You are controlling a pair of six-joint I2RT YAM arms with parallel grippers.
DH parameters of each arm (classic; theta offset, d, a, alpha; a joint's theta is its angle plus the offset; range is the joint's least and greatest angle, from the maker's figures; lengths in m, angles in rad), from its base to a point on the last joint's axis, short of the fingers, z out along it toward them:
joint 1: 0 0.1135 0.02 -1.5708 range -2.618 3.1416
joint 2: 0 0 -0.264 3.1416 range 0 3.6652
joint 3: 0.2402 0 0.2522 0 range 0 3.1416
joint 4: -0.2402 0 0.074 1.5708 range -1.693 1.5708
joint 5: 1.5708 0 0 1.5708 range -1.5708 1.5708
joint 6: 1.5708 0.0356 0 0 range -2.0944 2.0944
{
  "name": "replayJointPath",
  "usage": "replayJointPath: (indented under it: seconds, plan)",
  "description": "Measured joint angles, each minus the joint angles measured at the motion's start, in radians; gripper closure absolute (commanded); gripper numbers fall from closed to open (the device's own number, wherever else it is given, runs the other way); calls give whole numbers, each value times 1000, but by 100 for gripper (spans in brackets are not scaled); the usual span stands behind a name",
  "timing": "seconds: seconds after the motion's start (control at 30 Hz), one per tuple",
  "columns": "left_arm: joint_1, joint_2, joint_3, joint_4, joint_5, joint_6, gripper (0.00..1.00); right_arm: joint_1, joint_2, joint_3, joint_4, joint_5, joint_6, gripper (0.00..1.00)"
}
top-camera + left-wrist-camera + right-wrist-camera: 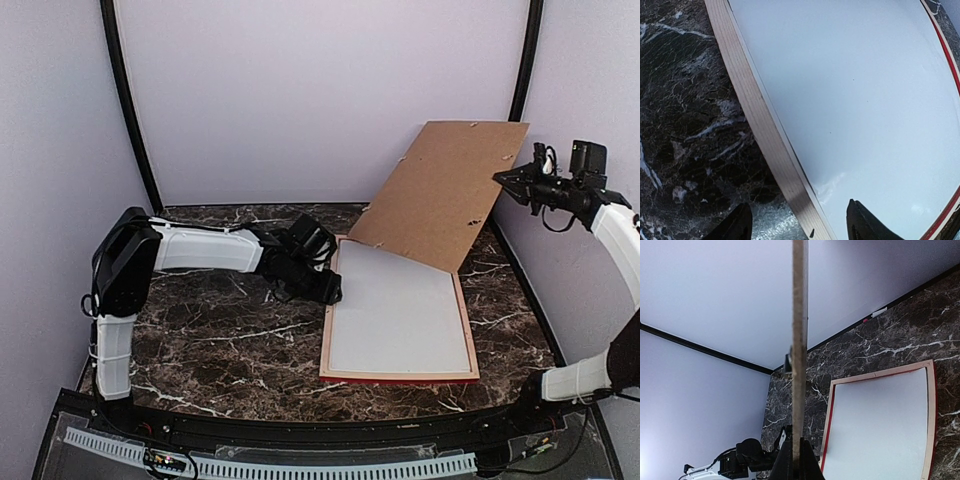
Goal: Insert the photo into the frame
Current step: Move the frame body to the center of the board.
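Overhead, the frame (329, 320) lies face down on the worktop (230, 340), the photo (400, 315) inside it white back up. Only the left wrist view shows the left fingers (737, 226) apart, straddling the frame's rail. The right fingers (782, 467) are clamped on the edge of the raised backing board (445, 190).

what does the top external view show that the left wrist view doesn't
Only top external: the brown backing board tilted up, pinched at its edge by the right gripper. Only left wrist: the left gripper open, its fingers either side of the pale wood rail of the frame. Both: the frame lying back up, the photo in it white side up, the marble table.
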Motion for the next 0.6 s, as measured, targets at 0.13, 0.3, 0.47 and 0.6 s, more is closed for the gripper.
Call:
replayJointPath:
  seconds: [0.13, 0.3, 0.47, 0.6]
  plan:
    - [-2, 47, 41, -1, -11, 7, 37, 0, 0, -18, 6, -8, -4, 100]
    - [-3, 81, 62, -1, -19, 10, 45, 0, 0, -37, 5, -15, -7, 100]
    - [-3, 92, 66, -1, -49, 8, 50, -2, 0, -45, 5, -16, -13, 100]
    - [-3, 94, 67, 0, -67, 8, 52, -5, 0, -50, 5, -16, -21, 100]
